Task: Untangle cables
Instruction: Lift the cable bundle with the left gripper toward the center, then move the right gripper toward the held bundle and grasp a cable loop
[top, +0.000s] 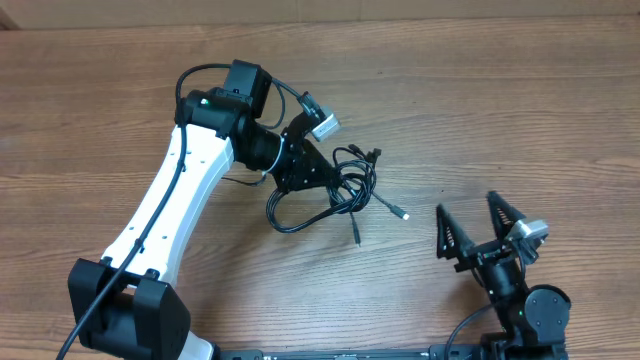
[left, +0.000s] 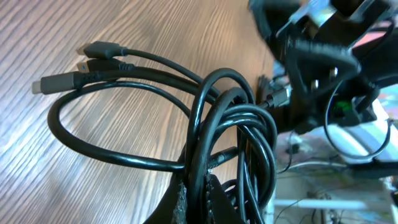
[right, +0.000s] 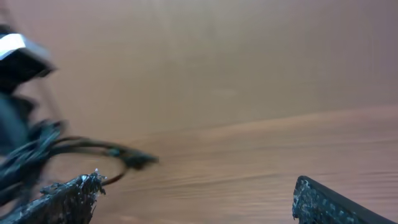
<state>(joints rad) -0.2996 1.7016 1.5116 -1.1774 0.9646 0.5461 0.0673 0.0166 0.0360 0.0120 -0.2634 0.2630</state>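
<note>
Looped black cables (left: 205, 134) hang above a brown wood-grain table (top: 500, 90).

The right wrist view blurs the tangle of thin black flexible cables (right: 37, 155), which its left edge cuts off, while the left wrist view's bottom edge crops the black two-finger left gripper (left: 196, 191) under the cords, and the black right arm (left: 323, 56) behind is smeared.
</note>
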